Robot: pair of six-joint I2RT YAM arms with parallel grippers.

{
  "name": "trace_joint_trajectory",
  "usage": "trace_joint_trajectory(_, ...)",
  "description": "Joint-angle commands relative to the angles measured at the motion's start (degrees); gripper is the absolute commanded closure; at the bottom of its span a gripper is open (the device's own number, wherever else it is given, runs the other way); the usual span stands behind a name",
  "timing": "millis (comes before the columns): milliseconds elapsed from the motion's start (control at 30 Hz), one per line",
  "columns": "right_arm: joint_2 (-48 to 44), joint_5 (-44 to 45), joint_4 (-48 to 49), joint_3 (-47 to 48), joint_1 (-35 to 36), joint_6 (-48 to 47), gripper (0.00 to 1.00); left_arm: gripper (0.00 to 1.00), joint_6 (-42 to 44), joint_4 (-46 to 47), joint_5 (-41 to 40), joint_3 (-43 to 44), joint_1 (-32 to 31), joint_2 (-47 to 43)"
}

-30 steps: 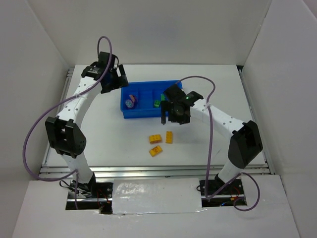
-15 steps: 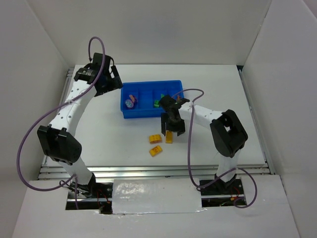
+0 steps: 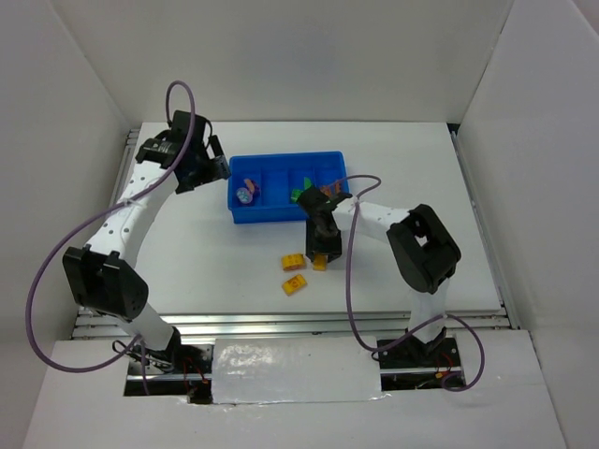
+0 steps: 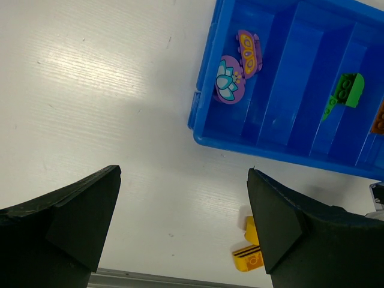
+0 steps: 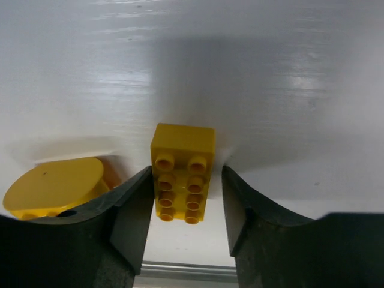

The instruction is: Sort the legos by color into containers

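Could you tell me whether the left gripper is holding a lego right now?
No, the left gripper stands open over the white table, with nothing between its fingers.

The tray [image 3: 267, 218] sits mid-back on the surface [image 3: 206, 262], with two flat pieces [image 3: 246, 192] in its leftmost compartment and a third piece [image 4: 345, 93] in a compartment further right. Three bricks lie in front of the tray: first brick [image 5: 183, 174] between the right hand [image 3: 323, 251] fingers, second brick [image 3: 293, 262] just left of it, and third brick [image 3: 295, 284] nearer the front edge.
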Motion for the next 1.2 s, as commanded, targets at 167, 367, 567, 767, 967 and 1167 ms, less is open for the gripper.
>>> trace_joint_trajectory(167, -3.65, 3.87, 0.37, -3.98, 0.81, 4.19, 0.68, 0.0, 2.02, 2.36, 2.12, -3.53, 0.3, -4.35)
trace_joint_trajectory(367, -10.41, 5.1, -3.49, 1.54, 1.07, 4.46, 0.95, 0.01, 4.03, 4.72, 5.1, -6.25, -0.4, -4.53)
trace_joint_trajectory(567, -9.73, 6.08, -6.41, 19.9, 0.63, -1.86, 0.98, 0.01, 5.8, 3.5, -3.23, -7.04, -10.33, -2.43)
trace_joint_trajectory(767, 4.33, 8.17, -4.57, 37.84, -2.18, -8.98, 0.98, 0.01, 1.77, 2.53, -2.63, -11.79, -10.78, -4.88)
trace_joint_trajectory(967, 14.18, 2.75, 3.16, 47.87, -4.9, -14.78, 0.97, 0.05, -0.72, 3.05, -2.73, -15.57, -10.78, -9.88)
trace_joint_trajectory(1167, 23.32, -2.98, 8.8, 53.14, -5.17, -18.66, 0.93, 0.06, 2.36, 5.6, 2.2, -15.92, -10.78, -8.4)
